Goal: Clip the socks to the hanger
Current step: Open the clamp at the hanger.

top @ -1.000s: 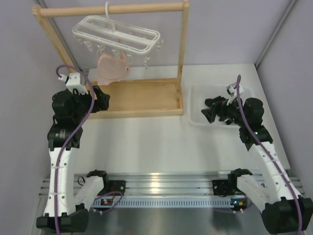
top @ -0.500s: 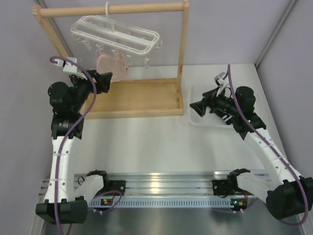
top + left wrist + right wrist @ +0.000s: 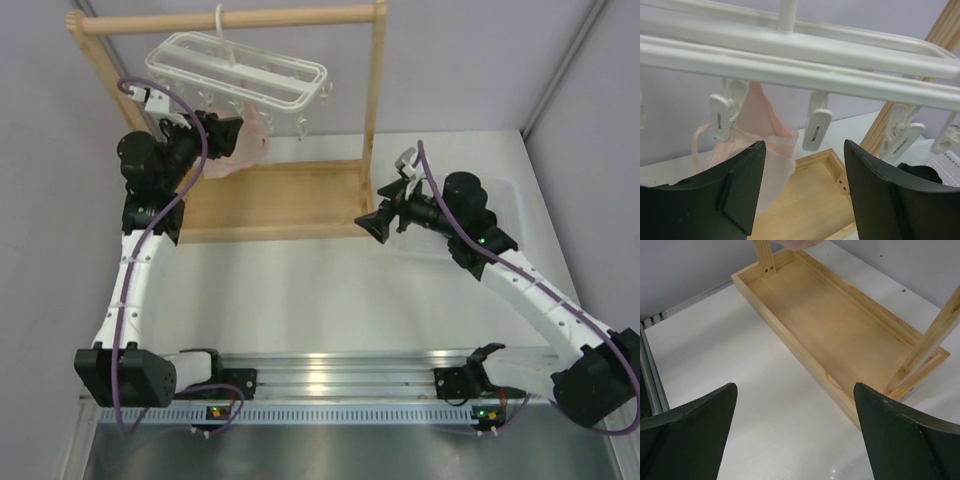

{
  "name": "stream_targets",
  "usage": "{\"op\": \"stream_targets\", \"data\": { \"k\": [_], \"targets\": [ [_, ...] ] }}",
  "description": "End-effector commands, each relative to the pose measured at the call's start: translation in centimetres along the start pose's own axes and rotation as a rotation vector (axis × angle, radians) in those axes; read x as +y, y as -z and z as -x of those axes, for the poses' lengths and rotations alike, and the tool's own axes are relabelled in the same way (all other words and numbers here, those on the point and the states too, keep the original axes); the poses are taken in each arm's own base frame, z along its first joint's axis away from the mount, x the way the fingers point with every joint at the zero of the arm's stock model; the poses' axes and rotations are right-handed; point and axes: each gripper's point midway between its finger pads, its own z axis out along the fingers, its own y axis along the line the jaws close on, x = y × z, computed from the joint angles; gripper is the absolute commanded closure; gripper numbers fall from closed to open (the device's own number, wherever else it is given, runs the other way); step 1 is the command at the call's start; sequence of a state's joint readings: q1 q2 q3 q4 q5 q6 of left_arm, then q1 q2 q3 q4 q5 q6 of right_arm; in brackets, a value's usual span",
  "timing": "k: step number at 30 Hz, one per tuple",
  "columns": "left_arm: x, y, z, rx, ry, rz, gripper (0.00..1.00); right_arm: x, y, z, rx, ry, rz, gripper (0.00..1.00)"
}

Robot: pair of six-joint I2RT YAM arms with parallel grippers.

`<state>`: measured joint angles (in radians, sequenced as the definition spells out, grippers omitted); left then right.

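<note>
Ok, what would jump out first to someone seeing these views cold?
The white clip hanger hangs from the wooden rack at back left, with a pale pink cloth hanging under it. The left gripper is open just below its clips; the right gripper, open and empty, hovers near the rack's base.

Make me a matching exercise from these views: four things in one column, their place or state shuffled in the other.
1. hanger
2. pink cloth
3. left hand
4. right hand

A. open, over the table beside the base of the wooden rack
B. hooked on the wooden rod
C. hanging from the clips
D. open, just below the clips

Pairs: 1-B, 2-C, 3-D, 4-A.
</note>
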<state>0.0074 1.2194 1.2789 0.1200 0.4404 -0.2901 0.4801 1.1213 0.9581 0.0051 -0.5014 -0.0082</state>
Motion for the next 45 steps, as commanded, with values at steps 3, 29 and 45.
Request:
{"op": "stream_targets", "data": {
  "k": [3, 29, 45],
  "targets": [
    [-3.8, -1.4, 4.1, -0.127, -0.078, -0.110, 0.31, 1.7, -1.8, 4.0, -0.098, 0.089, 0.048, 0.00],
    [-2.8, -3.3, 4.3, -0.074, -0.070, 0.040, 0.92, 5.0, -5.3, 7.6, -0.203, 0.079, 0.148, 0.09],
    [-5.5, -1.8, 3.9, -0.018, 0.148, -0.039, 1.00, 8.0, -12.8, 15.7, -0.428, 0.123, 0.155, 0.52]
  ]
}}
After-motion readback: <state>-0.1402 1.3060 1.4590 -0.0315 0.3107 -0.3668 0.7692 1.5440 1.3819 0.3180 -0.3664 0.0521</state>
